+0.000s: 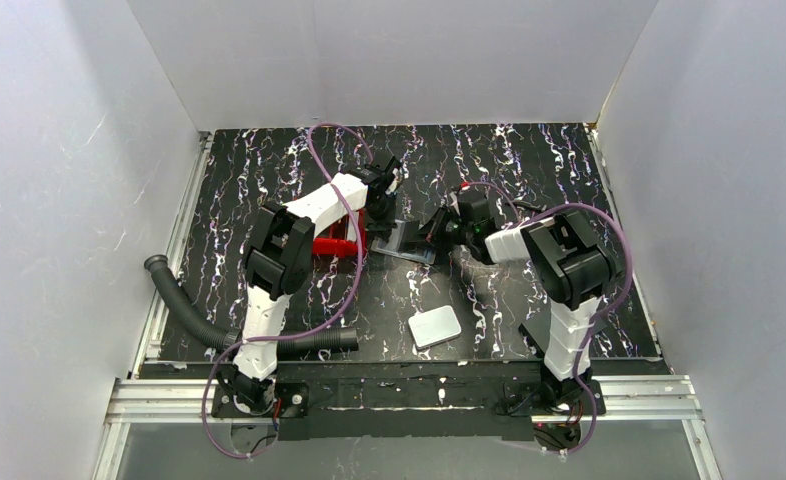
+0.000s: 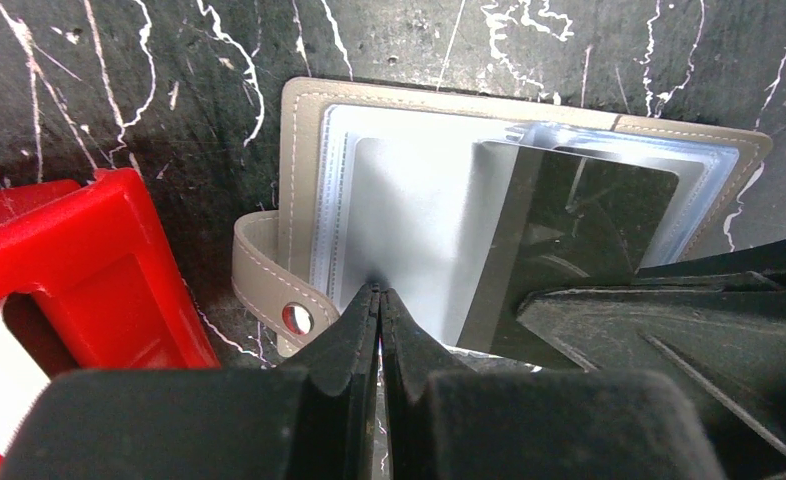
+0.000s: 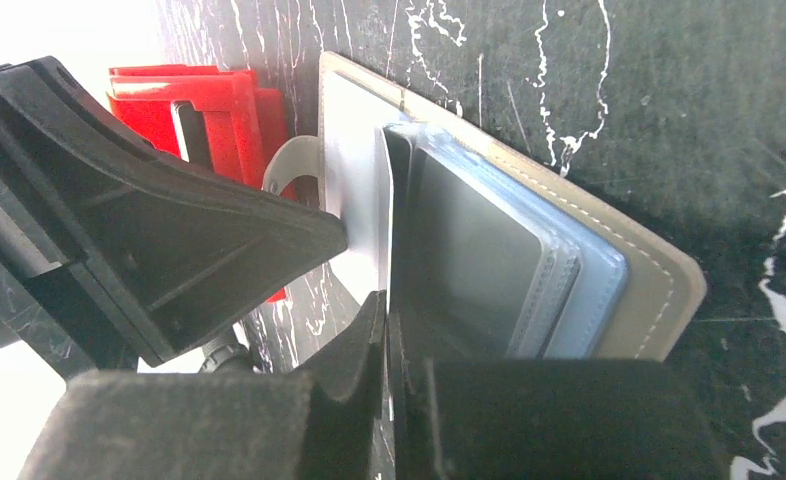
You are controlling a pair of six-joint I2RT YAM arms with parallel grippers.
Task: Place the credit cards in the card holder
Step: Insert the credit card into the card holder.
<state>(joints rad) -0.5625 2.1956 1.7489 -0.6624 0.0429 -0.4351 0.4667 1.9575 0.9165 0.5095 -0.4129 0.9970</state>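
Though open, card holder (image 2: 304,150) half behind right fingers (image 2: 669,340).

The holder (image 1: 406,243) lay open mid-table (image 1: 529,170), with the tray (image 1: 334,246) just beside it on the left. The slab (image 1: 435,327) lay nearer the arm bases, apart from both.

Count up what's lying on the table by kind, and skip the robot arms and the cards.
Red tray: 1
Grey-brown card holder: 1
White slab: 1
Black hose: 1
Total: 4
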